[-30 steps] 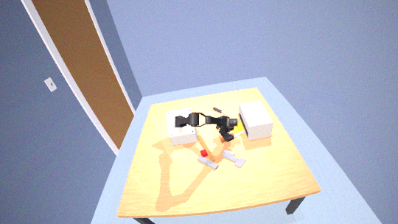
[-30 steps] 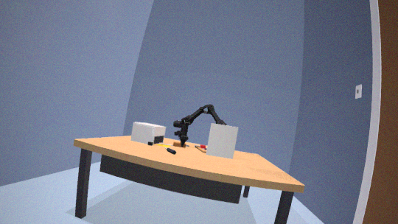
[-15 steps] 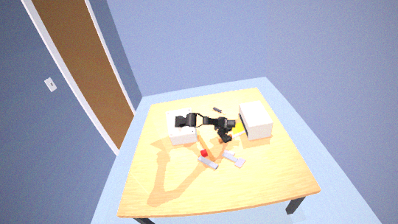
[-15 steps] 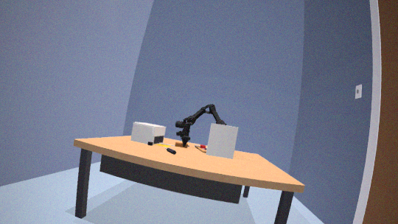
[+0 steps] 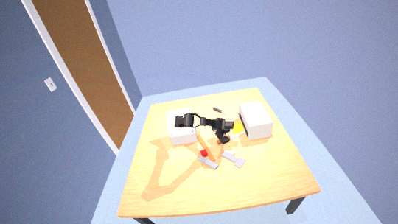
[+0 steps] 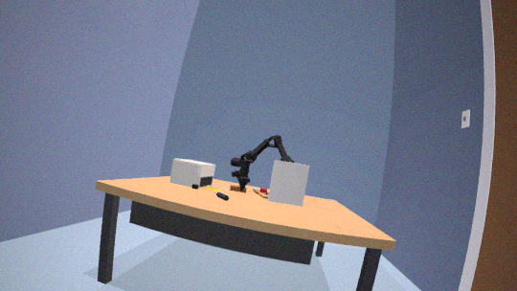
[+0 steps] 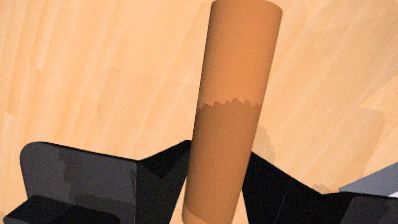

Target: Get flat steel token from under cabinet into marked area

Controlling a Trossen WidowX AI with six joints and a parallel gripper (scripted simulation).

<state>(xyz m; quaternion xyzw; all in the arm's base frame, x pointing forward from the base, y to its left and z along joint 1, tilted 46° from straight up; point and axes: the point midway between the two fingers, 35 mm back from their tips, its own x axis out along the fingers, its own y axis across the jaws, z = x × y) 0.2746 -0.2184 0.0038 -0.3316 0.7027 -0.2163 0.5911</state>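
My gripper [image 5: 223, 140] [image 6: 242, 187] [image 7: 216, 151] is shut on an orange-brown cylindrical handle [image 5: 219, 142] [image 6: 235, 188] [image 7: 235, 65], low over the table. In the top view a thin pale rod [image 5: 237, 135], in line with the handle, runs from beside the fingers across the yellow marked area [image 5: 239, 128] [image 6: 211, 189] towards the cabinet [image 5: 258, 119] [image 6: 188, 172]. The rod's far end is hard to make out. The yellow area lies in front of the cabinet's dark lower front. I cannot make out the steel token in any view.
A red cube [image 5: 204, 152] [image 6: 263, 190], an orange-brown stick [image 5: 206, 147], a grey bar [image 5: 208, 162] and a pale flat-ended tool [image 5: 231, 158] lie on the near side. A black object [image 5: 217, 110] [image 6: 222, 195] lies on the other side. The arm's base is at a white box [image 5: 183, 137] [image 6: 288, 183].
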